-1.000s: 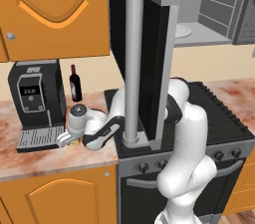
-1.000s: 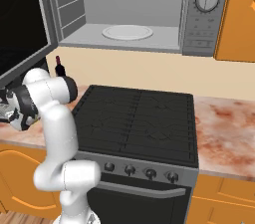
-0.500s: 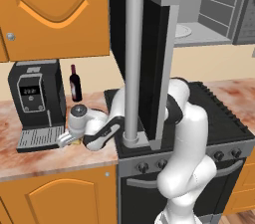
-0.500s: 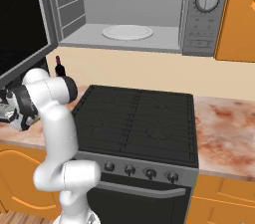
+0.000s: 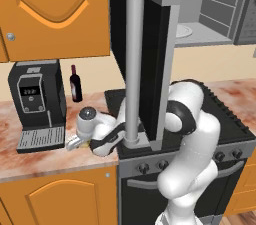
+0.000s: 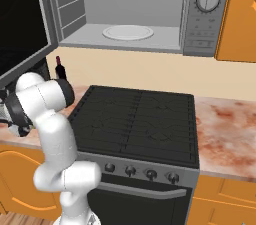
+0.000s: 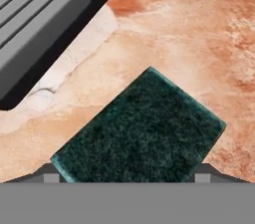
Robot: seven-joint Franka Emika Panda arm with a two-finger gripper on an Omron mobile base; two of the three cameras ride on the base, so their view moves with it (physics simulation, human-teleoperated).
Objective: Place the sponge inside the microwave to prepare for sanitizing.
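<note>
Sponge [image 7: 139, 128] lying green side up on the marbled surface [image 7: 199, 29], straddled by the tool [image 7: 126, 177], jaws standing wide and not yet gripping. Advisable: descending squarely, closing on the long sides. Beyond, microwave [image 6: 135, 14] waiting with door open above the stove [image 6: 135, 124].

The mottled reddish stone bench [image 5: 35, 161] carries a black coffee machine [image 5: 36, 104], a dark wine bottle [image 5: 75, 84] against the wall, and the sponge [image 7: 142, 131] lying green side up
</note>
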